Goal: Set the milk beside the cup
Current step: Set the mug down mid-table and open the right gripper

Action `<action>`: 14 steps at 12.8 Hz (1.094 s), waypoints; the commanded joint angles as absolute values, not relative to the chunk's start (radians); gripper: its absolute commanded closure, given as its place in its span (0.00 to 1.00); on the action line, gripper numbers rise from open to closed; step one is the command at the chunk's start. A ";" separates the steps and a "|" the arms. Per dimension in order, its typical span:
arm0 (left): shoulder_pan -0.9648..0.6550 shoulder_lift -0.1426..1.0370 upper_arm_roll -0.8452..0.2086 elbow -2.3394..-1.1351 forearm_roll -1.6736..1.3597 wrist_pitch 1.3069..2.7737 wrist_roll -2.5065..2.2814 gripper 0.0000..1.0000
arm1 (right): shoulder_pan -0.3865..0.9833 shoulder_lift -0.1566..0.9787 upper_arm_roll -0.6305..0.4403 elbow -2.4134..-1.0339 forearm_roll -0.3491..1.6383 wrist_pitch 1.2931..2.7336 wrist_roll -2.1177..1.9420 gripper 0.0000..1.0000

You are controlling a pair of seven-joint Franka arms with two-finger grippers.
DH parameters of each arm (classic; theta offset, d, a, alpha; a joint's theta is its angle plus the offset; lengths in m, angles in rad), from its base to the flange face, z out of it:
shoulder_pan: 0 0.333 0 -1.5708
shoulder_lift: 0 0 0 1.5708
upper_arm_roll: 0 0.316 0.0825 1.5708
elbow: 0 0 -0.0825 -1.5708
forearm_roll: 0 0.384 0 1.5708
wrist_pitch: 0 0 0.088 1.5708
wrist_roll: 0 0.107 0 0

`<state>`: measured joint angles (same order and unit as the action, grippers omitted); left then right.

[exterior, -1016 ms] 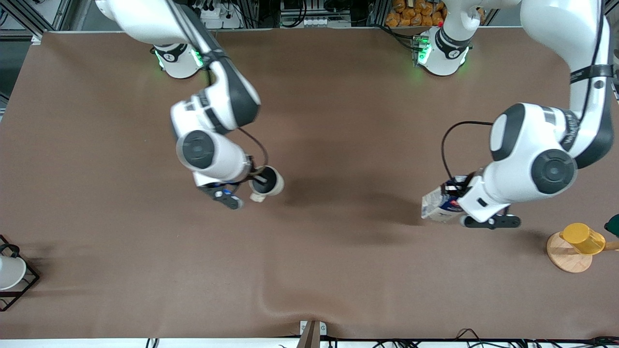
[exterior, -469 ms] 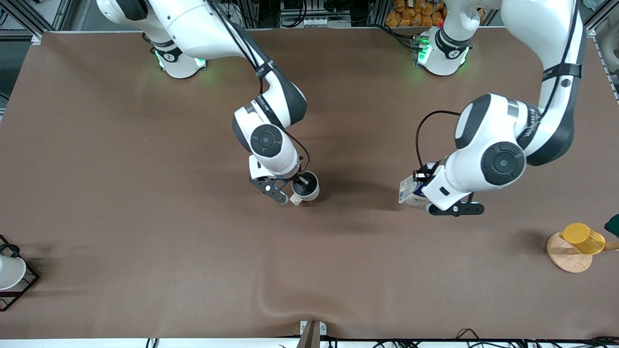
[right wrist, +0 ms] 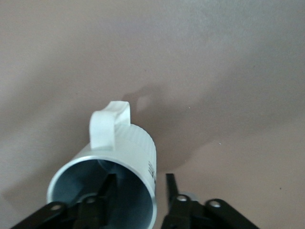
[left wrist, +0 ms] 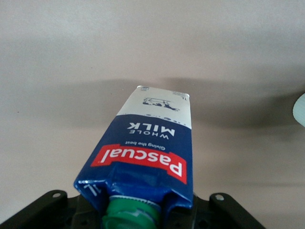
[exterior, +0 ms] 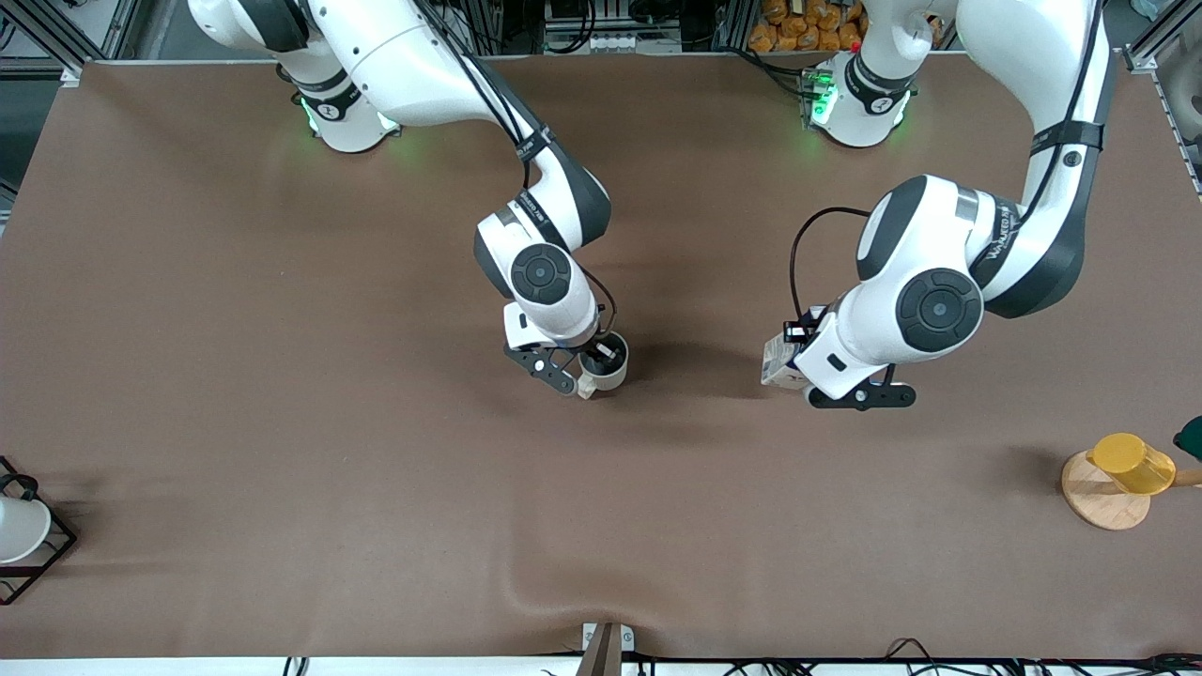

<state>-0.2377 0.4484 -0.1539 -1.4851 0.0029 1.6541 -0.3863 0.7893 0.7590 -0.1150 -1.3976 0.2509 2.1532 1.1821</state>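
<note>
Left gripper has the milk: fingers clamped on the carton at the gable end, right by the green screw cap. Carton hangs tilted over the brown surface, base pointing away from the wrist, well apart from the cup and toward the left arm's end of it

Right gripper is open at the cup: one finger inside the grey interior, the other outside the wall, not pinching the rim. Cup looks tipped in the right wrist view, handle facing away from the wrist; can't tell if its base touches the surface

Handling, my read:
- milk: light-to-moderate, coated card, a bit slick, walls give if squeezed. The gable fold is the stiffest place, so the current hold is reasonable, but with the weight hanging from the top it can swing or pivot in the fingers. Needs squaring up before touchdown or it lands on an edge and tips
- cup: ceramic, rigid, glazed and slippery, chips if knocked. No rim pinch now, the fingers are open around the wall; keep moves slow

Also present, well apart from the cup: yellow cup on a wooden coaster toward the left arm's end, white cup in a black wire frame toward the right arm's end. Neither is in play
</note>
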 commanded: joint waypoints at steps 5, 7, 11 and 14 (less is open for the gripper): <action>-0.342 0.468 -0.155 -1.454 0.015 1.611 -0.544 1.00 | 0.566 0.646 -0.126 -1.166 0.249 1.640 0.886 0.00; -0.414 0.504 -0.155 -1.399 0.008 1.609 -0.654 1.00 | 0.484 0.595 -0.129 -1.196 0.242 1.585 0.757 0.00; -0.572 0.560 -0.156 -1.347 -0.032 1.601 -0.827 1.00 | 0.333 0.537 -0.127 -1.245 0.127 1.522 0.398 0.00; -0.659 0.641 -0.156 -1.278 -0.069 1.620 -0.885 1.00 | 0.188 0.506 -0.126 -1.298 0.129 1.534 0.050 0.00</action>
<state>-0.6222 0.5726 -0.1643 -1.3573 -0.0422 1.6291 -0.8550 0.2709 0.5682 -0.1500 -1.2189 0.1347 1.5184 0.2232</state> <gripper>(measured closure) 0.683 0.000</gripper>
